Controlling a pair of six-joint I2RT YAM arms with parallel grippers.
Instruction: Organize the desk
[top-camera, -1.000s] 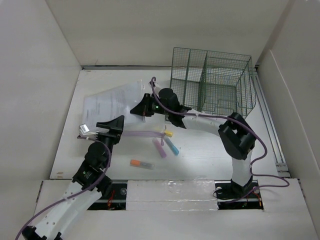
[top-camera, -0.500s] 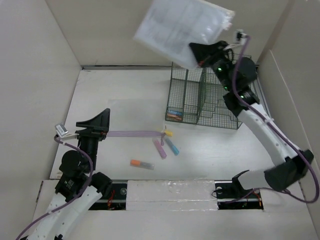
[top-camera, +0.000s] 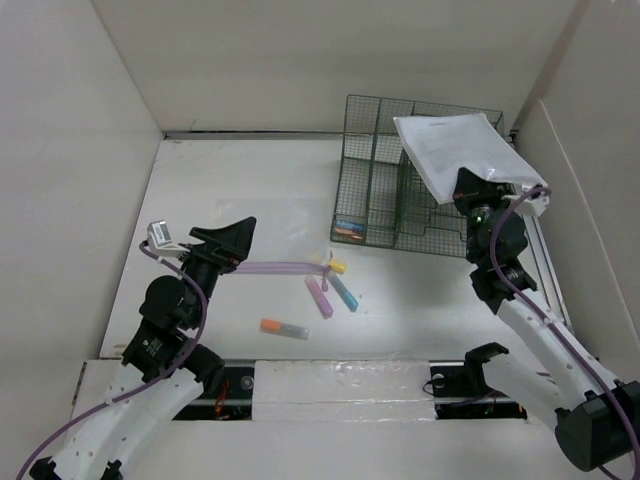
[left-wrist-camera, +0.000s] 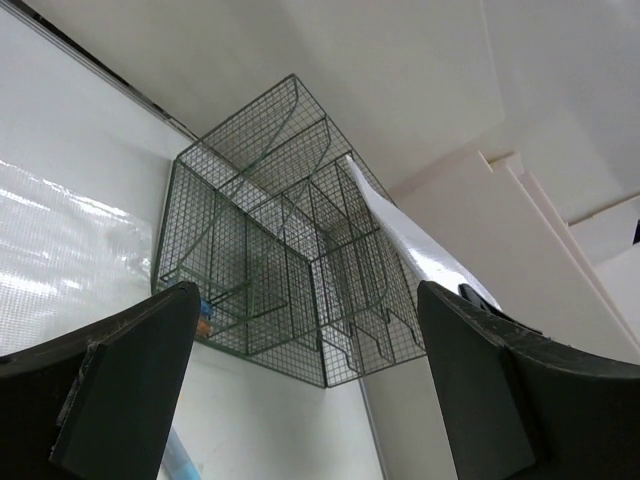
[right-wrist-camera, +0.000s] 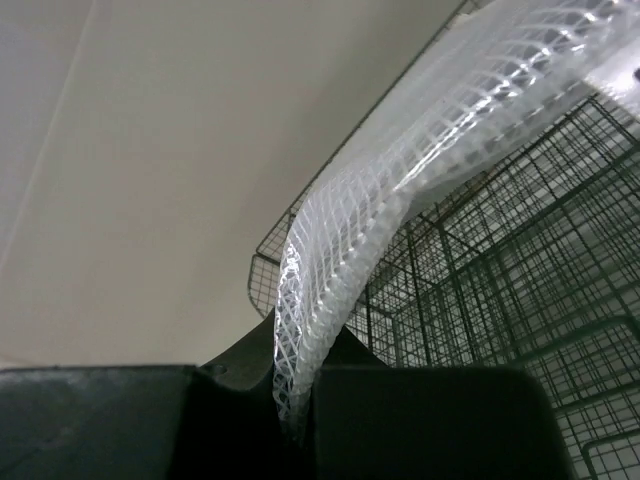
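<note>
I am pinching the translucent white mesh-reinforced plastic pouch (top-camera: 455, 150) by one edge in my right gripper (top-camera: 470, 198), jaws pressed onto the film. I am holding it above the right side of the green wire-mesh organizer basket (top-camera: 375, 180). My left gripper (top-camera: 232, 240) is hovering with jaws spread wide and nothing between them.

The large flat matte white desk (top-camera: 230, 190) is lying under everything, walled by white panels. I am judging it rigid and fixed, nothing to grasp; I am tidying what sits on it. The pouch looks light, floppy and slick, so an edge pinch lets it sag. A deeper bite near a corner seems safer.

The orange highlighter (top-camera: 283, 327), pink highlighter (top-camera: 319, 297), blue highlighter (top-camera: 343, 292) and yellow highlighter (top-camera: 337, 266) are lying loose on the desk. They are probably light, stiff and apt to roll, so I would take each across mid-barrel.

Printed lines are showing through the pouch, too small to read. I am finding no brand.
</note>
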